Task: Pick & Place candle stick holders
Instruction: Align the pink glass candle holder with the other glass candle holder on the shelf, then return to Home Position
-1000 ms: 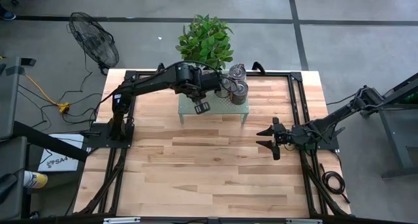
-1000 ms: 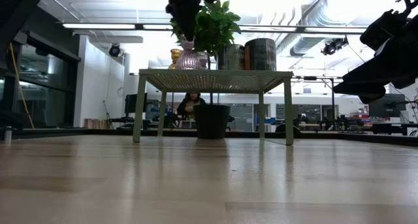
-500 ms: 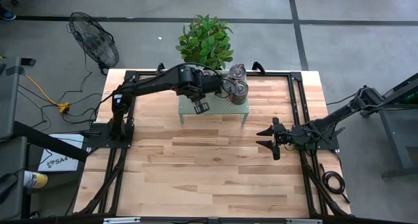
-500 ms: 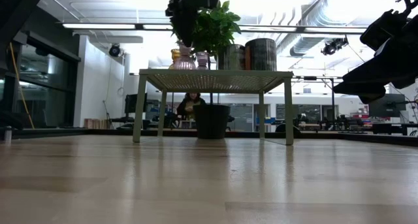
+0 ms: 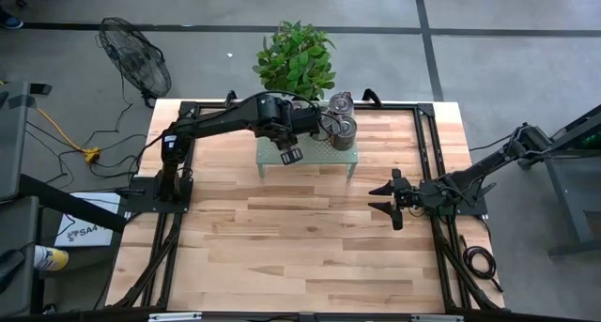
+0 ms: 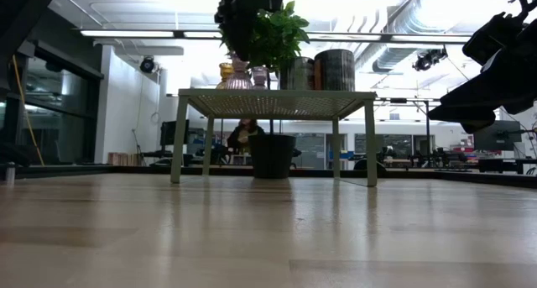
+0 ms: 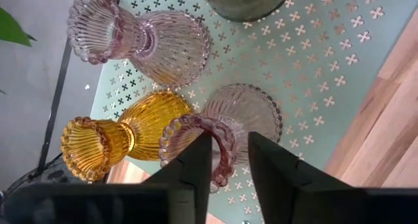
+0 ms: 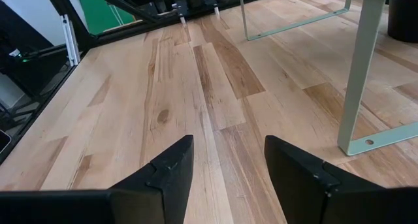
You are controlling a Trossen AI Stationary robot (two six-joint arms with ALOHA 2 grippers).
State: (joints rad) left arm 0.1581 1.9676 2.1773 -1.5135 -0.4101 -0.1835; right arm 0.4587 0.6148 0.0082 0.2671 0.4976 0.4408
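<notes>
so the wooden counter (image 5: 300,247) has a green perforated shelf (image 7: 313,61) at its far edge, potted plant (image 5: 295,59) behind it; on the shelf sit two silver holders (image 5: 342,115), two pink glass holders and an amber holder (image 7: 124,136); left tool (image 7: 228,162) is over the nearer pink holder (image 7: 228,123), fingers a bit apart either side of its beaded rim; right tool (image 8: 225,162) hangs over bare counter, jaws apart, holding nothing

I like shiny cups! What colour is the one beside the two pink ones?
Amber-orange holder; left wrist view.
</notes>
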